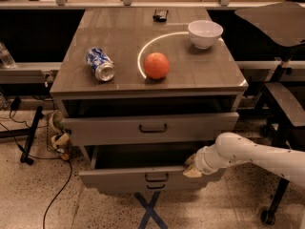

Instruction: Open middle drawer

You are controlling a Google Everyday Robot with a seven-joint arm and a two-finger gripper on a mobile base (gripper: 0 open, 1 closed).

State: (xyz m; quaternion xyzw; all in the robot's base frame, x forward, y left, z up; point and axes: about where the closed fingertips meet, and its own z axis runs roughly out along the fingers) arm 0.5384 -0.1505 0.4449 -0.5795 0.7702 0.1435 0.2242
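Observation:
The middle drawer (119, 179) is a grey front with a small dark bar handle (156, 177). It stands pulled out from the cabinet, and its dark inside (143, 155) shows behind the front. My gripper (192, 167) is at the right end of that front's top edge, on the end of my white arm (252, 155), which reaches in from the right. The wider top drawer (152, 128) above it stands slightly out. The lowest drawer (156, 187) shows only as a thin strip below the middle front.
On the cabinet top (119, 37) lie a blue can (100, 64) on its side, an orange (157, 65), a white bowl (205, 33) and a small dark object (161, 16). A chair (286, 99) stands at the right. Cables (57, 175) and blue floor tape (150, 211) lie below.

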